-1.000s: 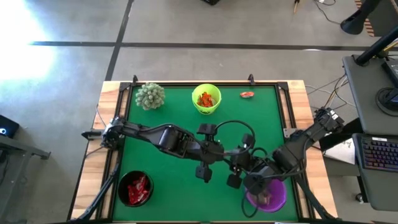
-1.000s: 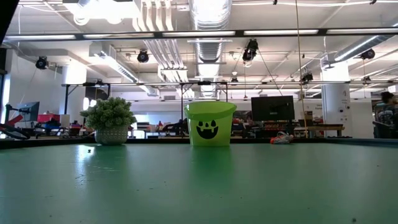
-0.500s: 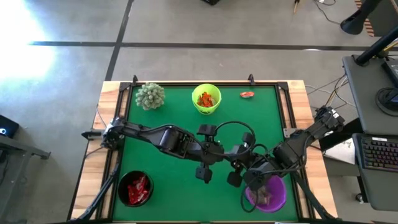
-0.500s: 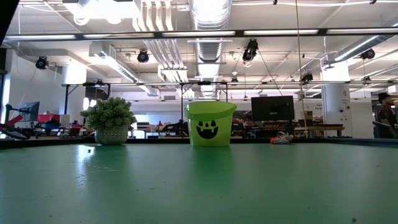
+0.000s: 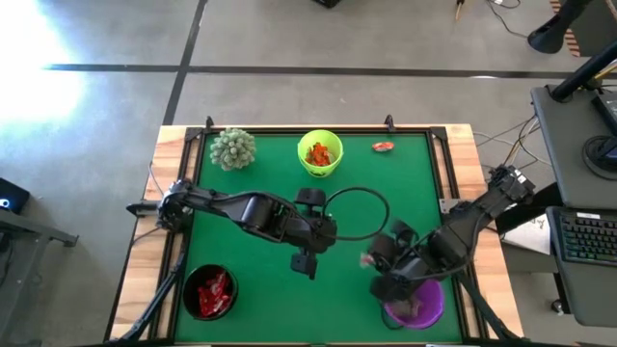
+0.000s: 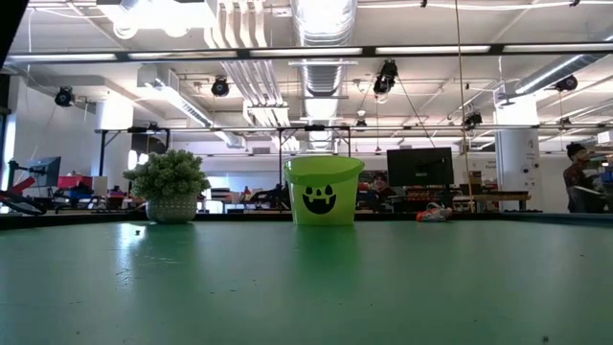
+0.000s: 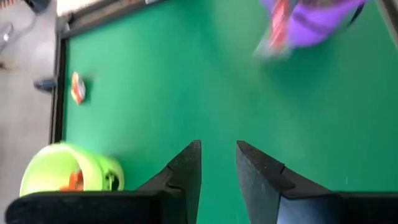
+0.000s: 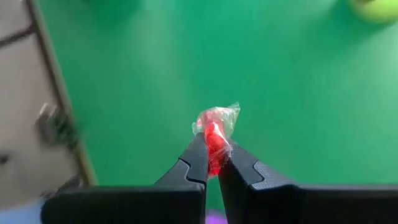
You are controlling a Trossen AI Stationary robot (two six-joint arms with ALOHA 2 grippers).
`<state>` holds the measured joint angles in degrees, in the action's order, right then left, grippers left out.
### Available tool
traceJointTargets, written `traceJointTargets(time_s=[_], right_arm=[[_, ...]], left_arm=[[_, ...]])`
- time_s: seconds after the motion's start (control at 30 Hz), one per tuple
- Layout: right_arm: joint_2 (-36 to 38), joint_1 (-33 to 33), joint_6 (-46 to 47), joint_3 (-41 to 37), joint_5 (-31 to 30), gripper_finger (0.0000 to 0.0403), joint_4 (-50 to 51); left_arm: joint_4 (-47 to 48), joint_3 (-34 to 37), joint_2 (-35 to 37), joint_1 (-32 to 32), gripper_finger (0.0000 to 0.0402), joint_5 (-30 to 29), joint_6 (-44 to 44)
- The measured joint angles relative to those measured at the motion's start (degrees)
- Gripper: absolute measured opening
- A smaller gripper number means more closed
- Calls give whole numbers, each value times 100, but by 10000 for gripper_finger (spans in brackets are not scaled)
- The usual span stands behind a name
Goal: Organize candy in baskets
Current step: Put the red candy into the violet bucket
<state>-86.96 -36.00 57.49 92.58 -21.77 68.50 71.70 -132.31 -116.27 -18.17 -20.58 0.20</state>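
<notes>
My right gripper (image 8: 212,163) is shut on a red candy (image 8: 214,134) in a clear crinkly wrapper, above the green mat just left of the purple basket (image 5: 421,306). That candy also shows in the high view (image 5: 366,258) and, blurred, in the left wrist view (image 7: 277,31). My left gripper (image 7: 217,163) hangs open over the middle of the mat (image 5: 328,233), nothing between its fingers. The lime green basket (image 5: 321,152) holds orange candy, and the black basket (image 5: 210,292) holds red candy. One loose candy (image 5: 383,146) lies at the far right. My right gripper pinches the red candy's body (image 8: 216,149) between its two fingers, near their free ends. One twisted end of the wrapper (image 8: 229,113) sticks out past the fingertips. The fingers slant downward. The candy is lifted clear of the mat.
A spiky pale-green plant in a pot (image 5: 232,147) stands at the far left corner. The mat has a black frame (image 5: 436,154) and wooden borders. In the low view only the plant (image 6: 170,187), the lime basket (image 6: 324,190) and the loose candy (image 6: 433,213) show.
The two grippers, close together over the mat's right middle a second ago, have parted. My left gripper has drawn back toward the table's left edge. My right gripper has turned at the wrist beside the purple basket, and the candy now shows at its fingertips.
</notes>
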Motion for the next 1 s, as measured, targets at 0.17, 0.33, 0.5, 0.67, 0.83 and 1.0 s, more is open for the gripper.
traceJointTargets(time_s=[0.17,0.33,0.5,0.67,0.83,1.0], right_arm=[[0,-343,438,0,915,11,43],[15,-790,1096,0,1223,12,296],[37,-1301,1831,0,1490,12,767],[30,-1659,2224,0,1462,12,1152],[17,-1702,2496,0,1433,13,1449],[17,-1700,2442,0,1431,18,1439]], left_arm=[[669,5,-2,7,82,-2,-257],[920,7,-4,7,82,-7,-355],[917,7,-31,7,82,-6,-377],[912,9,-66,9,82,-5,-377],[907,11,-70,17,82,-5,-377],[905,11,-70,32,81,-5,-375]])
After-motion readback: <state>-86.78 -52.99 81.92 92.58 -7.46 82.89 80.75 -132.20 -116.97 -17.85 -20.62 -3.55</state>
